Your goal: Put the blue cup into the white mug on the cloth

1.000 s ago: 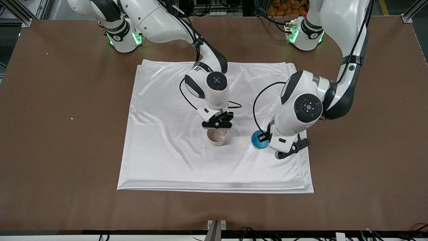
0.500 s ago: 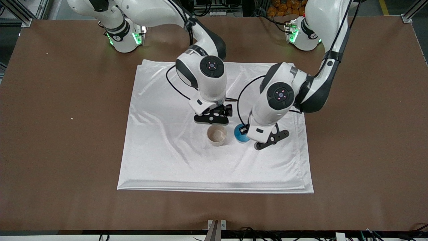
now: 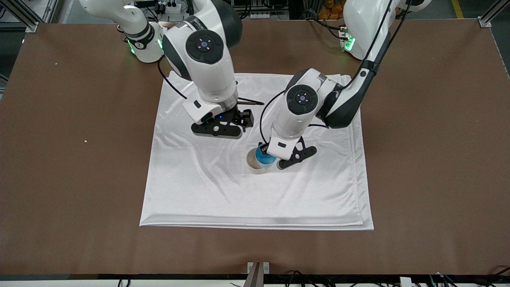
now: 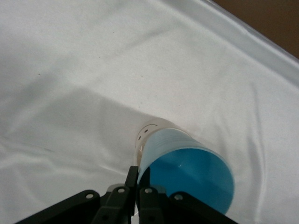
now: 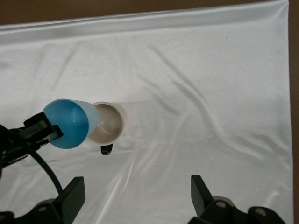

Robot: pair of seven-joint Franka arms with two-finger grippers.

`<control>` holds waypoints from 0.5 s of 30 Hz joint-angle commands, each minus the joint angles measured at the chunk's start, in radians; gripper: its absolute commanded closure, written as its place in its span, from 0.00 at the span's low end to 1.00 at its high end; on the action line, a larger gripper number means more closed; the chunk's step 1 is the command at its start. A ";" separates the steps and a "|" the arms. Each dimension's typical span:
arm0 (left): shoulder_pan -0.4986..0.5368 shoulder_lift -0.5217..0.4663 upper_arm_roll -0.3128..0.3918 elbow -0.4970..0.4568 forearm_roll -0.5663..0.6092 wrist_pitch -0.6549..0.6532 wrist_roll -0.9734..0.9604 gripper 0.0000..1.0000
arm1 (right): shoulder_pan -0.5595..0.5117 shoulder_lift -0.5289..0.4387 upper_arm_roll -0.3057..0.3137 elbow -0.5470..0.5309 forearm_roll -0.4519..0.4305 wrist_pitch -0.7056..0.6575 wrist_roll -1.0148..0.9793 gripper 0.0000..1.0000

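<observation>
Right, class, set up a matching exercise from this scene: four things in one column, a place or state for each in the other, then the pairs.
1. blue cup
2. white mug
3. left gripper
4. right gripper

A. open, over the cloth
B. stands on the cloth
C. pinched by its rim, over the mug
D. shut on the cup's rim

Pairs: 1-C, 2-B, 3-D, 4-A

blue cup (image 3: 263, 156) held over white mug (image 3: 255, 162); mug on cloth (image 3: 199, 191).
</observation>
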 commanded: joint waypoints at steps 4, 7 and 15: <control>-0.046 0.045 0.014 0.005 -0.010 0.059 -0.050 1.00 | -0.092 -0.140 0.008 -0.032 0.020 -0.128 -0.129 0.00; -0.054 0.060 0.016 0.005 -0.007 0.077 -0.050 1.00 | -0.117 -0.178 0.001 -0.037 0.019 -0.172 -0.139 0.00; -0.059 0.086 0.016 0.003 -0.007 0.100 -0.050 1.00 | -0.223 -0.260 -0.001 -0.040 0.019 -0.253 -0.302 0.00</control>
